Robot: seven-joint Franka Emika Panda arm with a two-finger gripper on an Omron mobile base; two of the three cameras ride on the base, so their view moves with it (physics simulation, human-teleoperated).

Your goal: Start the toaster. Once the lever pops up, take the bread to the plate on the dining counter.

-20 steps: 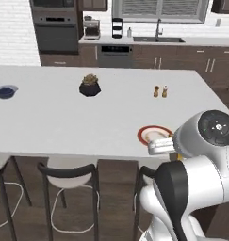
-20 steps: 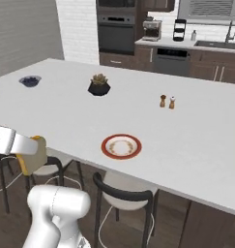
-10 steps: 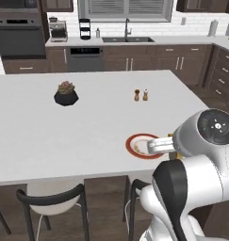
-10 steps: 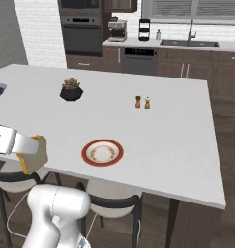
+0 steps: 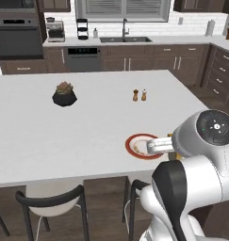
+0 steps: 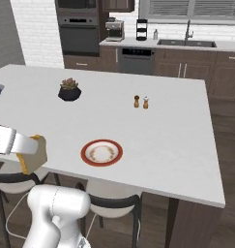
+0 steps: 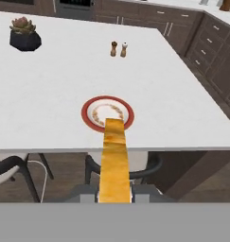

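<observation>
Smooth white dining counter, round red-rimmed plate

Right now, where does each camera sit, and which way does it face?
Left base view: behind the arm, on its left, looking forward and down over the dining counter; white arm at lower right.
Right base view: behind, on its right; arm at lower left, the bread held.
Hand view: looks along the fingers and bread towards the plate.
All three share the plate, the potted plant and the two shakers.
</observation>
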